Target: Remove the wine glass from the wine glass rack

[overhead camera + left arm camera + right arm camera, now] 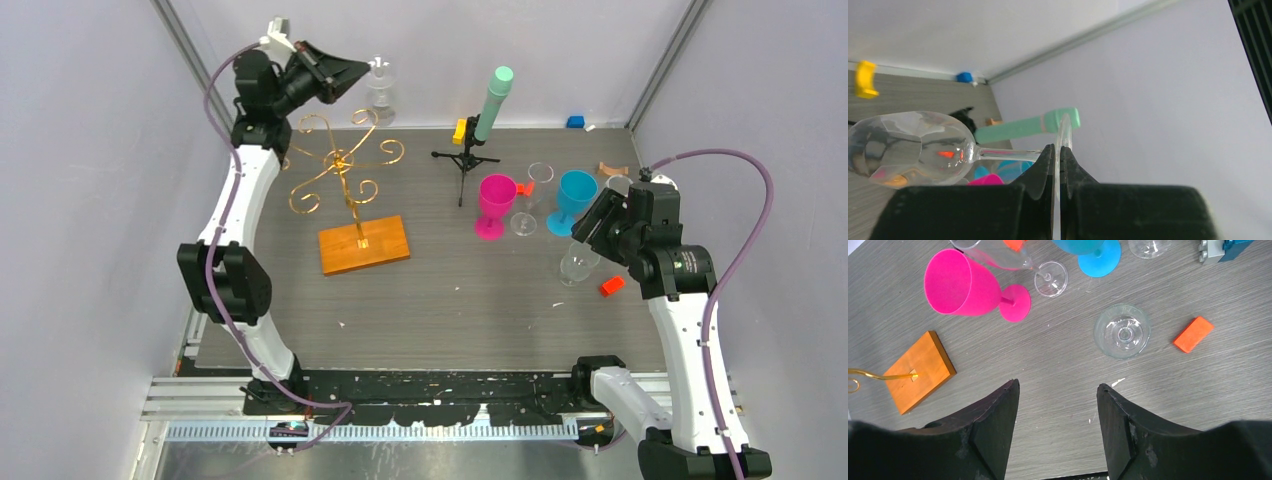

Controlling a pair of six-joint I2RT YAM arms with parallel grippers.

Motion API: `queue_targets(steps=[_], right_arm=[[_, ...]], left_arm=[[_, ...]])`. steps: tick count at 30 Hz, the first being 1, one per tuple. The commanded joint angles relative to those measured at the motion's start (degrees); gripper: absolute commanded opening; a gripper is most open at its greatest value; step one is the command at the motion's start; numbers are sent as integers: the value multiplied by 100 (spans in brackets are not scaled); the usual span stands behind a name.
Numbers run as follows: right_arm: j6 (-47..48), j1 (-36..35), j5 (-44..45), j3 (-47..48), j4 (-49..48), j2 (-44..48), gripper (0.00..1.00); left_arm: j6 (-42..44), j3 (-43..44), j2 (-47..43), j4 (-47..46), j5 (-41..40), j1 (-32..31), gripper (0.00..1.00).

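Left gripper (pixel 1058 150): jaws pinching the foot rim of the wine glass (pixel 913 147), which is raised beside the back wall (pixel 440 50), just beyond the wine glass rack (pixel 345 168). Right gripper (pixel 1058 386): jaws spread over bare table (pixel 1048 360).

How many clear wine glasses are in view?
4 wine glasses. One held by its foot in the left gripper; one between the pink goblet and blue goblet; one beside the blue goblet, partly hidden by the right arm; one by the right gripper. Others could be hidden.
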State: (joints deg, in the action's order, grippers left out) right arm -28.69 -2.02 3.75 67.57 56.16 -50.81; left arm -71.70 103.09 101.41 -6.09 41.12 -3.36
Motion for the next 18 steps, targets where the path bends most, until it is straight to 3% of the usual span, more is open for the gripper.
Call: queue_targets(steps=[1, 8, 12, 15, 16, 18], right_arm=[[-32, 27, -197, 8, -221, 159, 64], [-49, 33, -1017, -56, -542, 368, 66], [-294, 34, -2421, -431, -1465, 658, 69], [-1646, 33, -4038, -1249, -3495, 874, 70], [-2288, 26, -4360, -1441, -4537, 957, 70], [-2830, 20, -4484, -1847, -5691, 1040, 72]], left_arm=[[-103, 437, -32, -1095, 737, -463, 0], [-175, 134, -332, -1149, 780, -1077, 0], [-381, -474, -792, -1147, 654, -1390, 0], [-96, -981, -1281, -779, 630, -1495, 0], [-6, -1224, -1488, -651, 520, -1519, 0], [180, -1678, -1863, -422, 321, -1608, 0]])
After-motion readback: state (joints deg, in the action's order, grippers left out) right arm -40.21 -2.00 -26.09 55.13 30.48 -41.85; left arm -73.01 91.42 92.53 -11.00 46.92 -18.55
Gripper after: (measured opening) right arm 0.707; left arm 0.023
